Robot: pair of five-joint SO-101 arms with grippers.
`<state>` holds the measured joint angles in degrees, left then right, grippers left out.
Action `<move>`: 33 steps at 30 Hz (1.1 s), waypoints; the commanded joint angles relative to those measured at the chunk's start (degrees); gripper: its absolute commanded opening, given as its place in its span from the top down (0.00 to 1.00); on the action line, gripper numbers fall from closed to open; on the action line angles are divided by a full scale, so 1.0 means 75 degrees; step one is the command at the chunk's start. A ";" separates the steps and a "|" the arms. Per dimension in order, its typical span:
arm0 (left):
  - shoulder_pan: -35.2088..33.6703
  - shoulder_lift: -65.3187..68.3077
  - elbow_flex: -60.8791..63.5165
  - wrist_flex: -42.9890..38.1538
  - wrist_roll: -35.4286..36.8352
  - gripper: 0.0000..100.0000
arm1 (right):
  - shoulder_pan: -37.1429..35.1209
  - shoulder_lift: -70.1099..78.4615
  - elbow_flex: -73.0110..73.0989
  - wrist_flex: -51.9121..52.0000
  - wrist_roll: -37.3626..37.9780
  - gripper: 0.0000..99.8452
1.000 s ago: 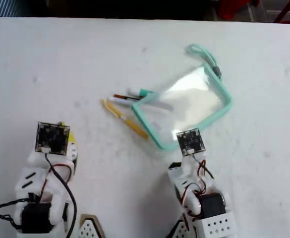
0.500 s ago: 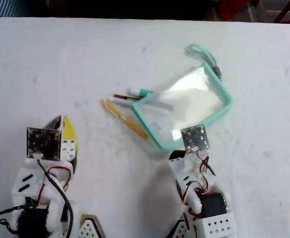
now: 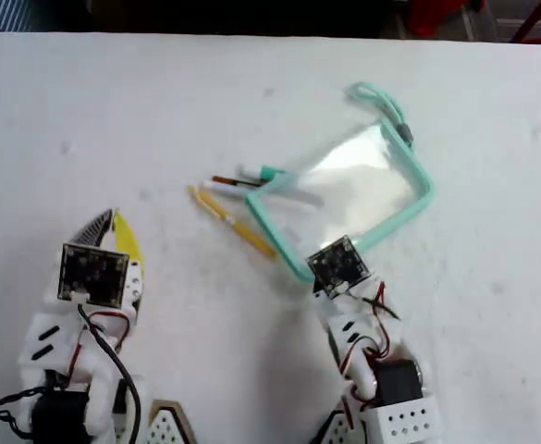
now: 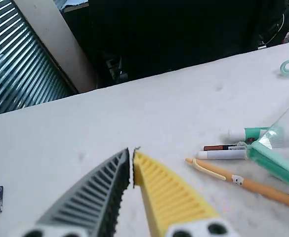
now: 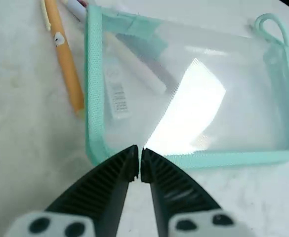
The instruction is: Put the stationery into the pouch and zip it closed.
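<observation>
clear plastic pouch with mint-green trim (image 3: pixel 353 194) lies on the white counter (image 3: pixel 113 111), slim orange pen (image 3: pixel 238 222) just beside its edge. left end effector (image 4: pixel 132 158) pinched closed, empty, well apart from both. right end effector (image 5: pixel 139 159) likewise closed, at the pouch's near edge.

High camera: fixed overhead, looking down on the table (image 3: pixel 159 111), arm bases at 6 o'clock. Left wrist camera: low, shallow angle, facing about 12 o'clock. Right wrist camera: close, steeply down over the pouch (image 5: pixel 193 98) — all three share the pouch corner and pen (image 3: pixel 238 223).
</observation>
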<state>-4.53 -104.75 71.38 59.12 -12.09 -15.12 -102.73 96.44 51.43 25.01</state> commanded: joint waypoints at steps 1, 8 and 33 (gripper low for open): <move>0.0135 0.0053 -0.0387 -0.0258 -0.0281 0.95 | -0.0018 -0.0064 0.0059 -0.0029 0.0105 0.98; 0.0510 0.1166 -0.1465 -0.0023 -0.0680 0.92 | 0.0229 -0.0064 0.0059 0.0100 0.0129 0.98; 0.2338 0.8527 -0.3223 0.0141 -0.0070 0.92 | 0.1014 -0.0076 0.0047 0.0100 0.0551 0.98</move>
<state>10.51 -43.74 45.89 64.40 -13.67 -8.00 -102.73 96.44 52.04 28.70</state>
